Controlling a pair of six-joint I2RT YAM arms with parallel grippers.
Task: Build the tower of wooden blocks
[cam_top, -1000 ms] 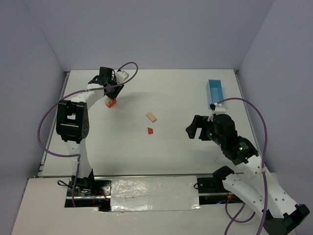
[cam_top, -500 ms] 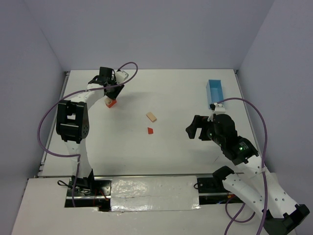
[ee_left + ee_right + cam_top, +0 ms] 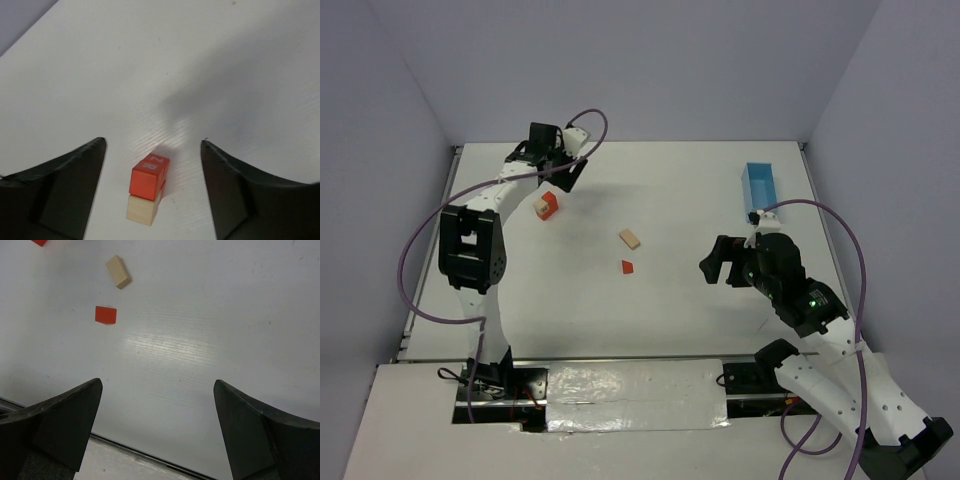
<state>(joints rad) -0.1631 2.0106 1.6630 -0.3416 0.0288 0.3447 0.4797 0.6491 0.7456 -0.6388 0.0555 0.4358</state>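
Note:
A short stack stands at the far left of the table: a red-orange lettered block (image 3: 149, 176) on a tan cube (image 3: 141, 210), also seen from above as the stack (image 3: 546, 206). My left gripper (image 3: 153, 142) hangs open above and behind the stack (image 3: 560, 172), touching nothing. A tan slab (image 3: 630, 238) (image 3: 118, 271) and a red wedge (image 3: 628, 267) (image 3: 106, 315) lie loose mid-table. My right gripper (image 3: 715, 262) (image 3: 157, 385) is open and empty, to the right of them.
A light blue rectangular box (image 3: 760, 190) sits at the far right edge. Walls enclose the table on the left, back and right. A taped strip (image 3: 630, 385) runs along the near edge between the arm bases.
My left gripper has opened, let go of the red-orange block and drawn back away from the stack, which now shows uncovered from above. The right arm has not moved.

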